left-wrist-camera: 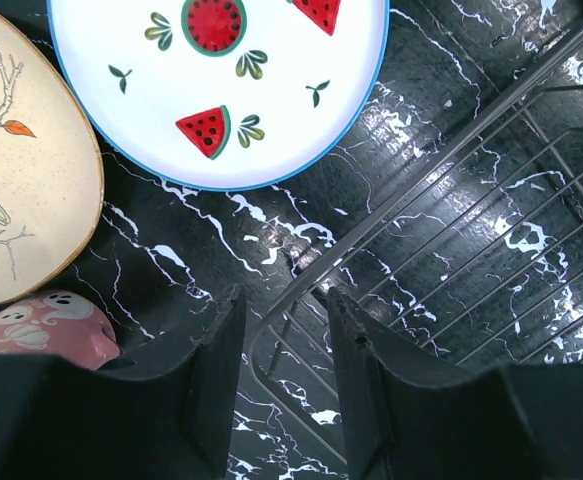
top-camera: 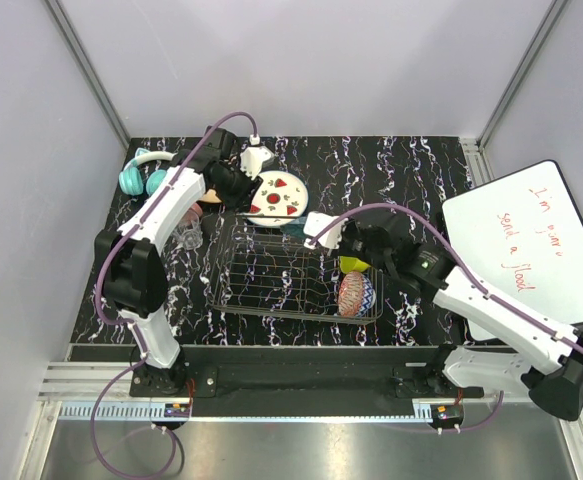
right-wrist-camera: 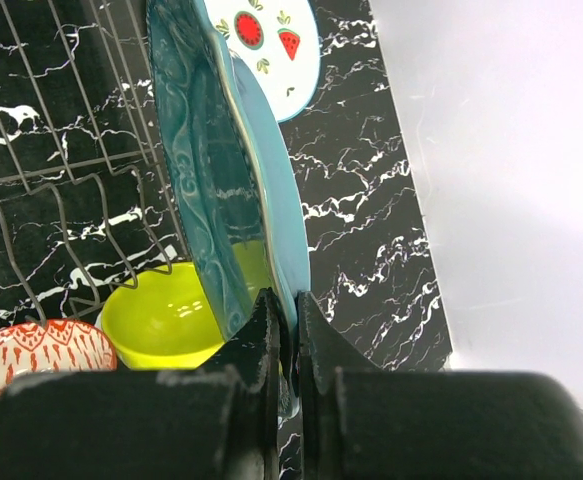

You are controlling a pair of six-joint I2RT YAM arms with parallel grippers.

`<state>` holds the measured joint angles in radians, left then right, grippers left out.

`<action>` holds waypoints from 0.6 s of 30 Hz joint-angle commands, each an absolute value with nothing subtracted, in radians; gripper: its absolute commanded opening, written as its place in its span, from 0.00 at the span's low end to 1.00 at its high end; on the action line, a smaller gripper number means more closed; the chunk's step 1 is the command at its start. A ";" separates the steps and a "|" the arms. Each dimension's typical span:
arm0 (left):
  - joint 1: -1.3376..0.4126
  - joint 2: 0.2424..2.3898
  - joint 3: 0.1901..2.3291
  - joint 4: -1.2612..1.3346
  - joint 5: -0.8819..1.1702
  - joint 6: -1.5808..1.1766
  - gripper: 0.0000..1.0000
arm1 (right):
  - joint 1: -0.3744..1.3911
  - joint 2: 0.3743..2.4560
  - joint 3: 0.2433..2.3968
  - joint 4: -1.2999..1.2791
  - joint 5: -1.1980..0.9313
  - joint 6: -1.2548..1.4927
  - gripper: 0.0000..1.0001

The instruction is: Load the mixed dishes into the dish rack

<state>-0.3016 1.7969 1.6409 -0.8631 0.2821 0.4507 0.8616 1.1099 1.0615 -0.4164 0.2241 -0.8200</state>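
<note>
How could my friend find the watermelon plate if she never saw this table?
Start at the dark wire dish rack in the middle of the black marbled table. Just beyond its far edge, toward the left, a round white plate lies flat. Unlike the tan plate with bare branches beside it, it has a blue rim and red watermelon slices painted on it.

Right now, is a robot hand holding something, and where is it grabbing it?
The right gripper pinches the teal plate by its rim. The left gripper is open and holds nothing.
</note>
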 commanded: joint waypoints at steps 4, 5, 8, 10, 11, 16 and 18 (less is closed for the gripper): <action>-0.301 1.773 1.618 -0.813 0.305 0.449 0.42 | 0.867 1.138 1.080 -0.279 0.267 -0.844 0.00; -0.302 1.773 1.614 -0.811 0.307 0.449 0.42 | 0.867 1.143 1.080 -0.279 0.265 -0.842 0.00; -0.301 1.772 1.605 -0.805 0.310 0.453 0.42 | 0.867 1.166 1.077 -0.275 0.264 -0.845 0.00; -0.301 1.769 1.601 -0.804 0.310 0.456 0.42 | 0.867 1.189 1.075 -0.268 0.264 -0.850 0.00; -0.301 1.767 1.595 -0.801 0.308 0.457 0.42 | 0.867 1.198 1.072 -0.262 0.262 -0.851 0.00; -0.296 1.753 1.578 -0.788 0.311 0.469 0.42 | 0.867 1.262 1.072 -0.241 0.262 -0.845 0.00; -0.290 1.750 1.568 -0.784 0.310 0.474 0.42 | 0.867 1.288 1.074 -0.239 0.265 -0.842 0.00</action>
